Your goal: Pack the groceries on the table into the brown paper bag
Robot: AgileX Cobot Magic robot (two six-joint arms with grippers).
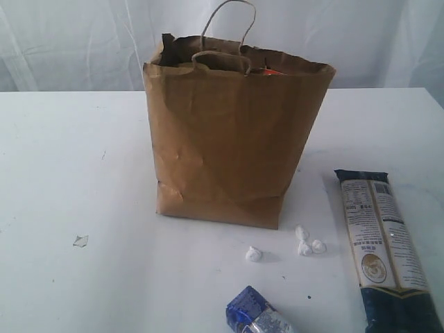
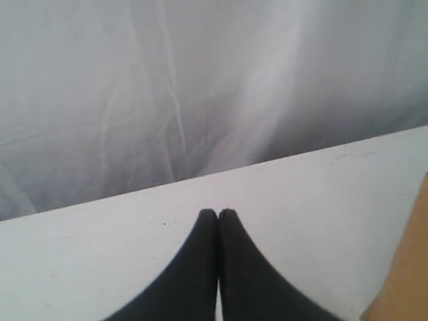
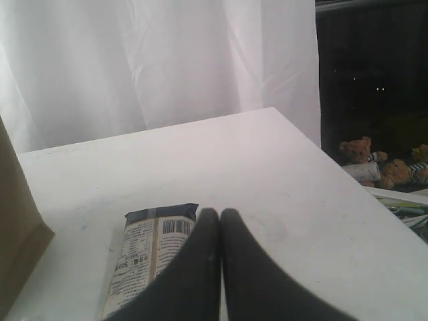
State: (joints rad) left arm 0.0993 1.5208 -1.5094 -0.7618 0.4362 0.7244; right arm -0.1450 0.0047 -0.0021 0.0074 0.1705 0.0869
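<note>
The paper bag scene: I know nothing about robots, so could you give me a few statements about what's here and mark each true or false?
1. The brown paper bag stands upright on the table. True.
2. The long navy packet is inside the bag. False: it lies flat on the table, right of the bag in the exterior view.
3. The small shiny blue packet lies on the table, nearer the camera than the bag. True.
4. The left gripper holds a jar. False: it is shut on nothing.
5. The right gripper is shut. True.
</note>
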